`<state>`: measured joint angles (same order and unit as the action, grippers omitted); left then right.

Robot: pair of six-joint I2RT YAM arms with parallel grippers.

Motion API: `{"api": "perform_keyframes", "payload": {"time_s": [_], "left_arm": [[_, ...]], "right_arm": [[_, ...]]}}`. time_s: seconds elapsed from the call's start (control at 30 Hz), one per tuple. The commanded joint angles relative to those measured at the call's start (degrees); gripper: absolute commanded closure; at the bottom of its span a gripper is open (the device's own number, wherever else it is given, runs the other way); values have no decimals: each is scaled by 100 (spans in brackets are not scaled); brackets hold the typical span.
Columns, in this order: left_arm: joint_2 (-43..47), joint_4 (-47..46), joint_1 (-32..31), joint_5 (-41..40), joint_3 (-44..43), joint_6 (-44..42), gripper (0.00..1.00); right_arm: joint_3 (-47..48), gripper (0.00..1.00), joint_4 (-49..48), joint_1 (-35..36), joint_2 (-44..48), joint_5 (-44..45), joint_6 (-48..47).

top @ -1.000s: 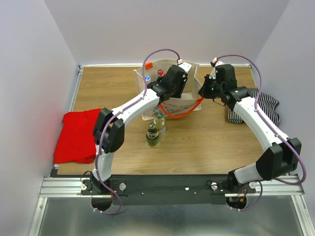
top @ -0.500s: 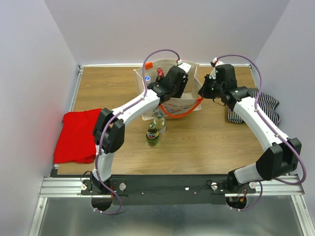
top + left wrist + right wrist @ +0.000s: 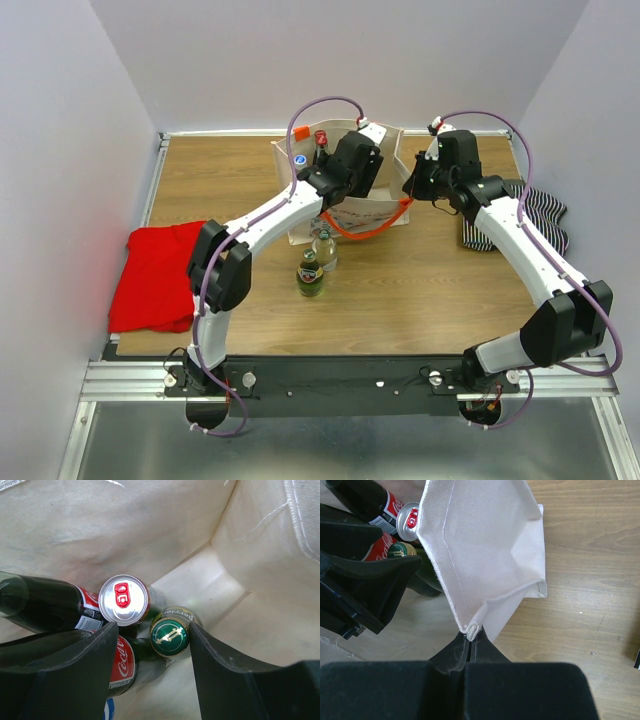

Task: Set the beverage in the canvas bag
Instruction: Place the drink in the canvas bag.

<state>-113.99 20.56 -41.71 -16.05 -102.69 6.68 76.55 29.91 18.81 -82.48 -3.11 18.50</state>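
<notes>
Left jaws, wide either side of the bottle (image 3: 170, 636) in the bag (image 3: 150, 525), could tip it on lifting out. Right jaws pinch the rim (image 3: 447, 587); a slip would collapse it.

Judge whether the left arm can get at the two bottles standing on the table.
Probably, but not at once: the left tool is down inside the canvas bag, open around a green-capped bottle. Lifted out, it should find the green bottle and clear bottle standing unobstructed.

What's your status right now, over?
Left end effector open inside canvas bag, green-capped bottle between jaws. Right end effector shut on bag rim. Two bottles outside, none blocking.
</notes>
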Motion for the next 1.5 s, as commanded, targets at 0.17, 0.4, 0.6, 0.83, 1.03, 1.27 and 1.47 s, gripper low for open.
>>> {"api": "perform_keyframes", "payload": {"time_s": [0.17,0.4,0.6,0.83,1.03,1.27,1.47], "left_arm": [[334,-184,-223,-372,-321,-483,30],[395,-157,-425,-530,-541,-641,28],[466,-61,-487,-601,-717,-641,28],[554,27,-522,-715,-892,-772,27],[782,45,-522,-759,-1007,-791,25],[1089,106,-522,-864,-1103,-800,23],[1432,150,-513,-1180,-990,-808,19]], "right_arm": [[343,99,-108,44,162,-146,83],[351,97,-144,35,144,-119,75],[395,95,-117,44,135,-119,66],[536,86,-91,35,118,-66,31],[685,69,-47,44,118,-14,4],[905,55,76,44,100,-23,-66],[1204,49,260,44,100,-14,-277]]}}
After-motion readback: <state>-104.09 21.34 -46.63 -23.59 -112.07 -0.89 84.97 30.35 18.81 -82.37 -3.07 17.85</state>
